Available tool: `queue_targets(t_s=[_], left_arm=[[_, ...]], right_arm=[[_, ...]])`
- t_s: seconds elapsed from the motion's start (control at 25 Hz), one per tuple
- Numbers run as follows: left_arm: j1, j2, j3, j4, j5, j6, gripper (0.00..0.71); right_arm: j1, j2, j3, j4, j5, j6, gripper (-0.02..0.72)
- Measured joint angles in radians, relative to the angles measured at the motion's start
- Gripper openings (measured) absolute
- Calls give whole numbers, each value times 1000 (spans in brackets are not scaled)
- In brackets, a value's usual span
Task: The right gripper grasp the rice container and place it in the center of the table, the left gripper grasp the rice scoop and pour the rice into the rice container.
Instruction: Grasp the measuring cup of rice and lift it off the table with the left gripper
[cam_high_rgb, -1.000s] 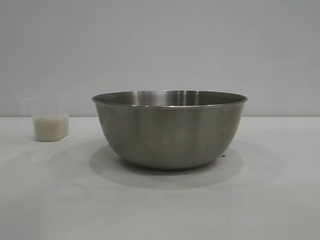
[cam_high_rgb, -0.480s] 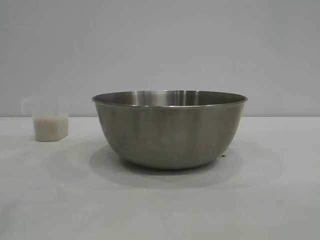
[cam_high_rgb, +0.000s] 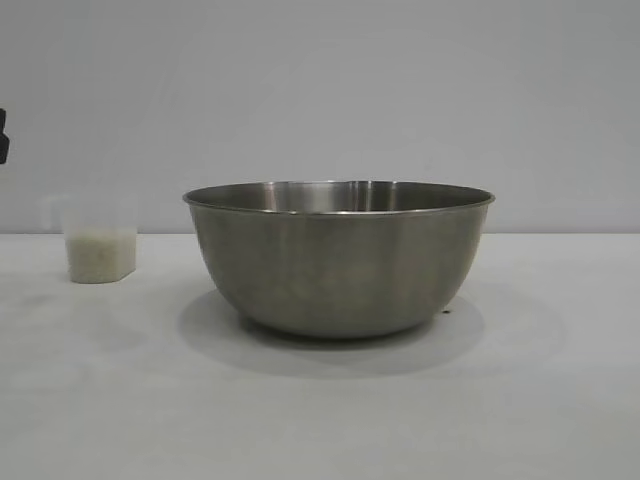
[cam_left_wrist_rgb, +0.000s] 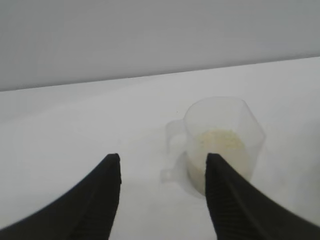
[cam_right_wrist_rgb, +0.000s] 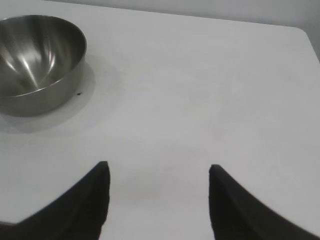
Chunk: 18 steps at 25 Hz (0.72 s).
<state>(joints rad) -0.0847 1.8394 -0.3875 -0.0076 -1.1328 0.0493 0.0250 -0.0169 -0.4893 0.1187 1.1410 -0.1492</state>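
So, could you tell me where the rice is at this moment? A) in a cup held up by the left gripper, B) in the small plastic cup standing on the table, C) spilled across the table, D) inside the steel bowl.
B: the rice sits in the plastic cup, which stands on the table ahead of the open left gripper, untouched, while the steel bowl looks empty.

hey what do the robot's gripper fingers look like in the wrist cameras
The left gripper and the right gripper look alike: two matte black fingers each, broad at the base, curving to pointed tips. No cables, markings or lights show.
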Motion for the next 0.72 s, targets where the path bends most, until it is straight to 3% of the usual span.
queue_targets(t_s=[0.32,0.72], left_arm=[[0,117,-13,0,-2,0,327],[0,220,-117,0,-4,0,327]], right_arm=[[0,0,0,0,0,0,378],[0,0,0,0,1,0,378]])
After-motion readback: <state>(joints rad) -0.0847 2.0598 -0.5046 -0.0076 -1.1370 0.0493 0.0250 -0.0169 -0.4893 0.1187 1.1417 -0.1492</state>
